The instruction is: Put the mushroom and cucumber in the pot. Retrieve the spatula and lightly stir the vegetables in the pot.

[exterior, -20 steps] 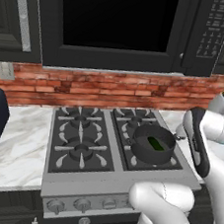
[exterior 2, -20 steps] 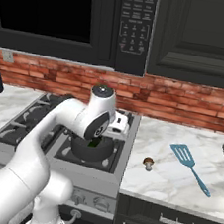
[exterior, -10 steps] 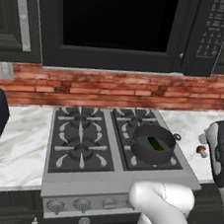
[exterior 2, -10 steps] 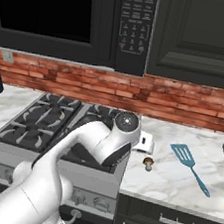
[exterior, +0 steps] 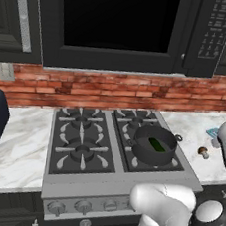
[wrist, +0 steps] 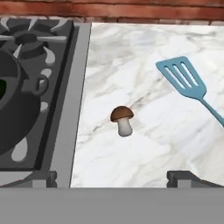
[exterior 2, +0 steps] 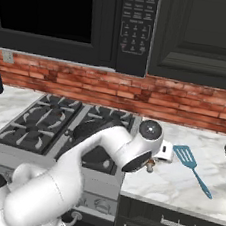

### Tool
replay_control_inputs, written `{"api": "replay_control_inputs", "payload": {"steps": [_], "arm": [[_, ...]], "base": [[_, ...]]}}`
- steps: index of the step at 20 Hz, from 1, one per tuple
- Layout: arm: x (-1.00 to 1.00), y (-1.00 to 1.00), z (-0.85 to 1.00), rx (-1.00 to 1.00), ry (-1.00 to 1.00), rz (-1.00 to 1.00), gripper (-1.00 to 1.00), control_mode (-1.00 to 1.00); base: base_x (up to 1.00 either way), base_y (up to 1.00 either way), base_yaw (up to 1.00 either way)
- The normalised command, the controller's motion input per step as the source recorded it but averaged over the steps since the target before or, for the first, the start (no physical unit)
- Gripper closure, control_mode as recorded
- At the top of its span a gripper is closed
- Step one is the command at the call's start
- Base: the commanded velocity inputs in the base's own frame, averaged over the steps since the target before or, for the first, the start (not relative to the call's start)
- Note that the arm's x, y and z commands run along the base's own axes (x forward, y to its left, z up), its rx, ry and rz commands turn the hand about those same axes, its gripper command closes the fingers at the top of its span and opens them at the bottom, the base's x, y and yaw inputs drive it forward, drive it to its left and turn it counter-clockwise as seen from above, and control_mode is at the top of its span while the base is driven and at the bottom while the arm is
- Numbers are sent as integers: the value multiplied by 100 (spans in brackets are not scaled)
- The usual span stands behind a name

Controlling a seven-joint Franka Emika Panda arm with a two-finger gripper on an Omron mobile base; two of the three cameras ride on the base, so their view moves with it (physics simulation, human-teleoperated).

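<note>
Mushroom (wrist: 122, 120): on bench (wrist: 144, 148), right of pot (exterior: 154, 146); cucumber (exterior: 156, 145) inside pot; spatula (wrist: 189, 84) farther right; hand (wrist: 112, 177) open above.

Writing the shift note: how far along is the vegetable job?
Done: the cucumber lies in the pot. In hand: the open gripper hangs above the mushroom on the counter, holding nothing. Left: mushroom into pot, then fetch the spatula and stir.
</note>
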Motion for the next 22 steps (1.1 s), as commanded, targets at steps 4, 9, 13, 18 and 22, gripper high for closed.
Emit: {"api": "replay_control_inputs", "payload": {"steps": [4, 9, 13, 18, 22], "arm": [[92, -14, -42, 0, 35, 0, -100, -100], [67, -23, -59, 1, 11, 0, -100, -100], [42, -14, -42, 0, 2, 0, -100, -100], [17, -19, -34, 1, 13, 0, -100, -100], [0, -7, -17, 3, 7, 0, -100, -100]], "base": [[0, 0, 0], [0, 0, 0], [0, 0, 0], [0, 0, 0], [0, 0, 0]]}}
